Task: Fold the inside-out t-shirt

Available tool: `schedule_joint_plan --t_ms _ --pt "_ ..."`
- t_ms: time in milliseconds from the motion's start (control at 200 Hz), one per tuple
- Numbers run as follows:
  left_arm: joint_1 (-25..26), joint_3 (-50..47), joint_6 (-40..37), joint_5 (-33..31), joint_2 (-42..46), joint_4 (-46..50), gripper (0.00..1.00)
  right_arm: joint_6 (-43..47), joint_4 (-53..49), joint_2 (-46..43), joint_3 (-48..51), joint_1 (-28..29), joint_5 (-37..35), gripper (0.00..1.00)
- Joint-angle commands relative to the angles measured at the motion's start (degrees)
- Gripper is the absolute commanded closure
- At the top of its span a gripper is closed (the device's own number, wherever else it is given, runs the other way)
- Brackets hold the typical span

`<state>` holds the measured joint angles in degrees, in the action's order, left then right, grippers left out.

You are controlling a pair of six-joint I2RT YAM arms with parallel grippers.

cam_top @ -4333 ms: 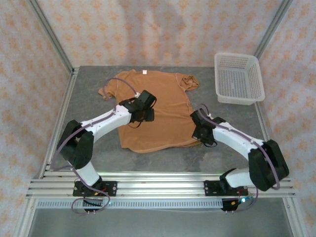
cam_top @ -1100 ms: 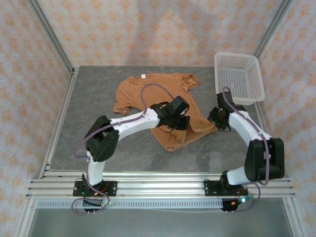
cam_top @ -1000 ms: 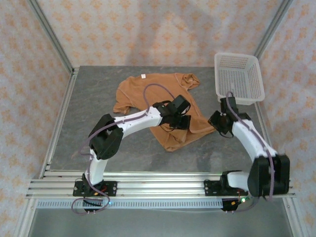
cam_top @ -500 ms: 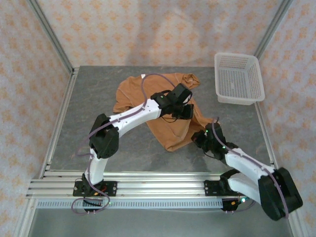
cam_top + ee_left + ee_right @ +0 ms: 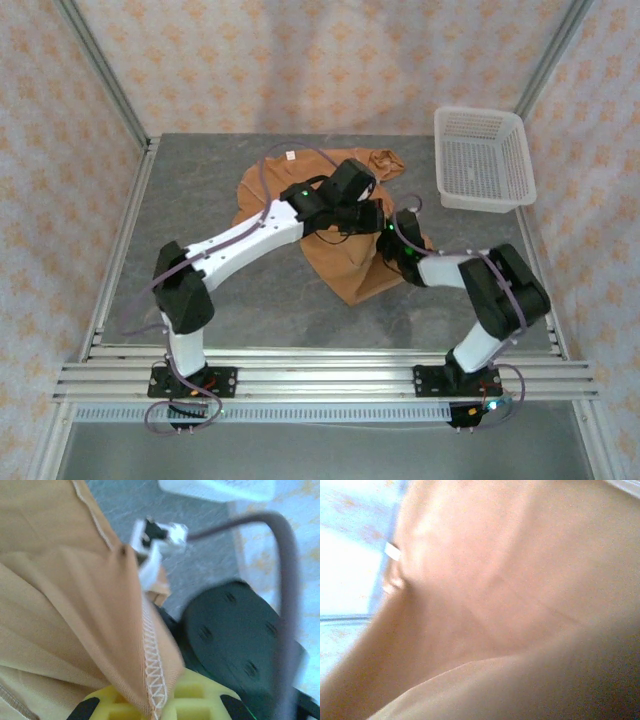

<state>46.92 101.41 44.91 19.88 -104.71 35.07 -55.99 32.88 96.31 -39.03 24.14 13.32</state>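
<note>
**Limp shirt heaped between both tools, left one pinching the hem**

Closest to the arm bases, the inside-out t-shirt (image 5: 345,270) lies on the grey tabletop (image 5: 200,230) as a crumpled wedge, its point on the near side of both tools. The right tool (image 5: 398,246) sits at the cloth's edge, just right of the left one. Its wrist camera is smothered in blurred orange fabric, with a small white tag (image 5: 392,551) off to one side, so I cannot tell whether its jaws are apart or together. A little beyond it, the left tool (image 5: 366,214) rides over the heap. In its wrist view the stitched hem (image 5: 152,672) runs down between the yellow fingers (image 5: 197,700), which look clamped on that edge. Beyond the left tool the collar end is ruckled. Far off to the right of both tools stands the white basket (image 5: 483,158), well apart from the shirt.

The knit looks light, limp and a bit clingy: it should sag and trail from any single pinch rather than keep its shape. The doubled, stitched edges probably give the surest hold, ideally at the hem corners or shoulder seams, with the tools well apart so the cloth spreads flat first. Folding proper looks some way off
</note>
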Motion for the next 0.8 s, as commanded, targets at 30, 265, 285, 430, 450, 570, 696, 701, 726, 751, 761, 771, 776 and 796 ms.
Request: schedule_joint_plan --t_ms 30,265,285,430,450,570,696,701,726,751,761,771,776,796 --pt "2.3 0.7 4.9 -3.6 3.9 -5.7 1.00 -4.9 5.3 8.8 -9.5 0.9 -3.7 0.73" --pt "5.6 13.5 4.2 -3.6 -1.3 -2.2 1.00 -8.3 -9.0 22.5 -29.0 5.9 -8.8 0.34" --pt "5.6 14.5 4.1 -3.2 -1.7 -1.8 1.00 -8.4 -11.5 23.4 -30.8 6.4 -9.7 0.32" --pt "5.6 21.5 2.9 -3.1 -2.8 1.4 1.00 -11.8 -32.5 31.4 -45.2 8.2 -13.1 0.26" --pt "5.5 22.7 2.6 -3.1 -2.9 2.1 1.00 -12.3 -34.9 32.5 -47.0 8.3 -13.3 0.26" --pt "4.8 27.9 0.8 -3.3 -2.9 6.4 1.00 -14.7 -45.0 38.5 -55.6 8.9 -13.0 0.26" --pt "3.0 26.2 0.1 -3.3 -0.7 7.7 1.00 -15.1 -50.7 43.0 -61.0 9.3 -12.4 0.40" --pt "3.0 26.0 0.1 -3.2 -0.5 7.6 1.00 -15.1 -50.7 43.0 -61.0 9.3 -12.3 0.42" --pt "2.4 24.4 0.2 -3.2 0.4 7.2 1.00 -15.1 -49.7 43.2 -60.5 9.2 -12.0 0.53" --pt "1.8 22.6 0.4 -3.2 1.4 6.5 1.00 -15.1 -48.7 43.2 -59.7 9.1 -11.6 0.64" --pt "1.6 21.7 0.5 -3.2 1.8 6.2 1.00 -15.1 -48.2 43.1 -59.3 9.1 -11.4 0.69" --pt "1.3 21.2 0.6 -3.2 2.3 5.8 1.00 -15.2 -47.8 43.0 -59.0 9.1 -11.2 0.74" --pt "1.2 20.6 0.6 -3.2 2.5 5.6 1.00 -15.2 -47.6 42.9 -58.8 9.0 -11.1 0.77" --pt "0.5 18.5 0.9 -3.1 3.3 4.6 1.00 -15.2 -46.7 42.7 -58.0 8.9 -10.6 0.85"
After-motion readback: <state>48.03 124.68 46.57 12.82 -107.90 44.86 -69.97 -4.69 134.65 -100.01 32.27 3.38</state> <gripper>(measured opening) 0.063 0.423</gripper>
